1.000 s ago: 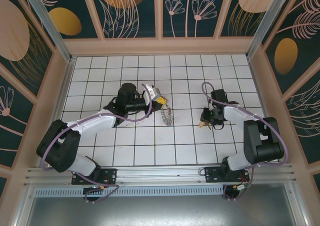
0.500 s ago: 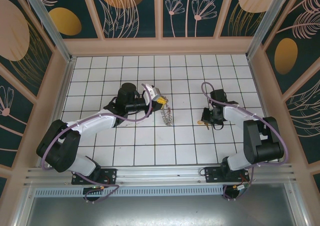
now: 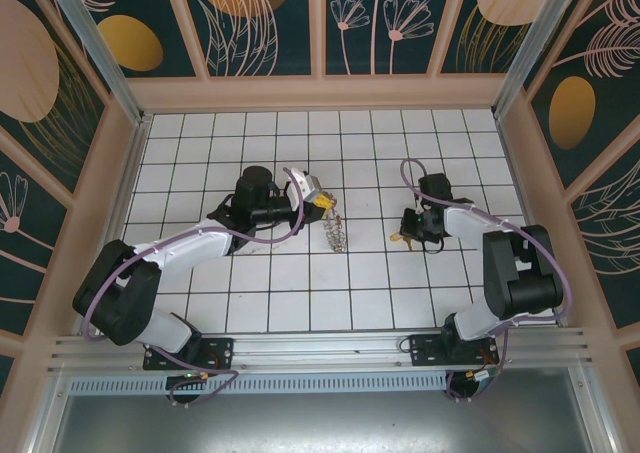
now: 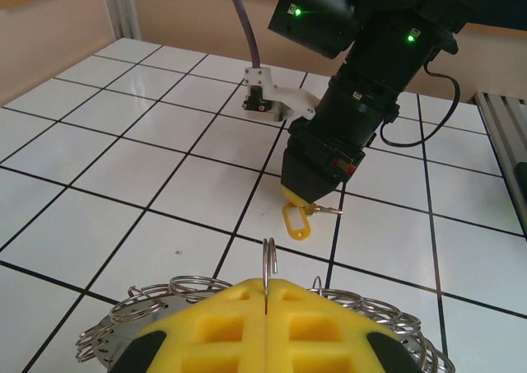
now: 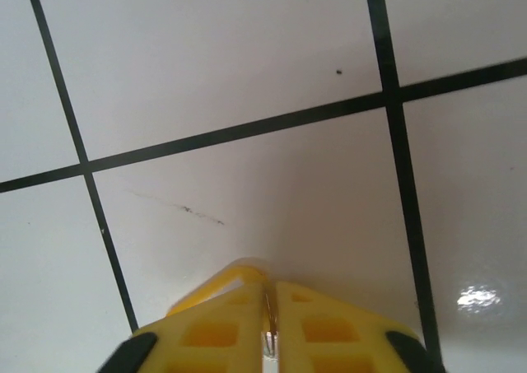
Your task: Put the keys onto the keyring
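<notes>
1. Moved since a second ago: right gripper (image 3: 405, 235), now a little farther from the right edge of the table (image 3: 300, 303) and closer to its middle, with the right arm (image 3: 515, 268) folded in tighter.
2. Carried along with it: key (image 4: 303, 220), earlier a touch nearer the front edge, now low over the table between its middle and its right edge.
3. No change over the same span for the left gripper (image 3: 322, 204): same spot near the middle of the table, well apart from every edge, with the keyring (image 3: 337, 235) hanging below it much as before.
4. Right gripper nearly closed on the thin metal part of the key, seen from the right wrist as a sliver between the yellow pads (image 5: 346, 340).
5. In the left wrist view, pale yellow tag (image 4: 294, 227) dangling under the right fingertips, very close to the table surface; touching or not, cannot tell.
6. Left gripper clamped tight, pads together, on one small wire loop (image 4: 268, 262) standing up from the keyring's rim; rest of the ring spread beneath the pads, fringed with many such loops.
7. From above, keyring edge-on, trailing from the left fingertips toward the front edge.
8. Key and keyring apart, with bare table between them.
</notes>
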Available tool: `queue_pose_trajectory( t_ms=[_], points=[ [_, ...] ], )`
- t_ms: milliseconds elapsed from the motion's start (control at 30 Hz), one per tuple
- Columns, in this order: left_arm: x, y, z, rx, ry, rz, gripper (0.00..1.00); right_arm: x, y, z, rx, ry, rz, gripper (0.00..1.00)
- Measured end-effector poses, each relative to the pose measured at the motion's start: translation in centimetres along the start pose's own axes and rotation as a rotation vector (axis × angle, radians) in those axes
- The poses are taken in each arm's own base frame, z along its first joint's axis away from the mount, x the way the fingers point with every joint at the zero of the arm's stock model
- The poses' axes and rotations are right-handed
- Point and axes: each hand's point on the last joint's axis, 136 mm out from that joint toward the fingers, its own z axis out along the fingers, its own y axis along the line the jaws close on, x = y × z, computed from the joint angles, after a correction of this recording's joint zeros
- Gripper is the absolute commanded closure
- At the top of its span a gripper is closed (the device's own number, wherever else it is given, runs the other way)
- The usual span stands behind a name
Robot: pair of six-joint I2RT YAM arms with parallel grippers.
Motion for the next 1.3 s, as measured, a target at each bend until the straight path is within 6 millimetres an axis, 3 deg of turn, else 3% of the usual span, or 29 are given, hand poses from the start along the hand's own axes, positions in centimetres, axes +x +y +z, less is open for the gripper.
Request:
queue_pose_trajectory(
  t_ms=[1300],
  points=[
    [-0.3,0.3,0.3,0.0,-0.003,0.003,1.0,-0.3,1.0,-0.4,-0.01,0.037,-0.044,0.79]
  ],
)
